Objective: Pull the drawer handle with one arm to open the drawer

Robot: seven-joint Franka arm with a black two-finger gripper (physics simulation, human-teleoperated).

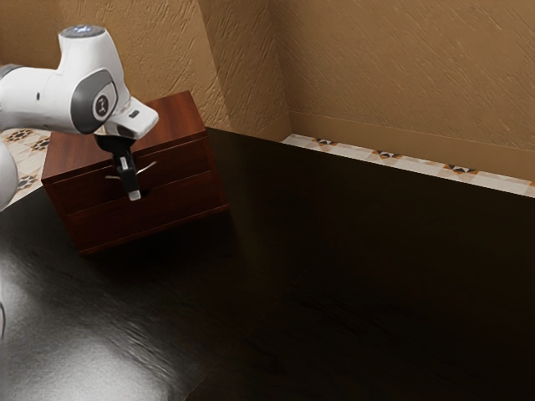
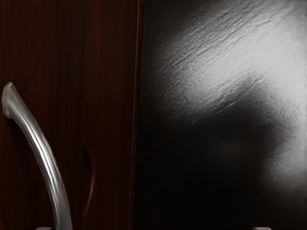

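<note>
Hanging before the drawer (image 1: 175, 163), the pincer (image 1: 133, 192) covers part of the handle (image 2: 44, 160) beside it; whether it grips cannot be told.

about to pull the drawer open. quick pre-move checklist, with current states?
1. Gripper at the handle, in front of the upper drawer front: ok.
2. Handle close under the hand in the wrist view: ok.
3. Handle held from two sides: cannot tell.
4. Drawer shut, front looks flush with the cabinet: ok.
5. Table in front of the cabinet free for the pull: ok.
</note>
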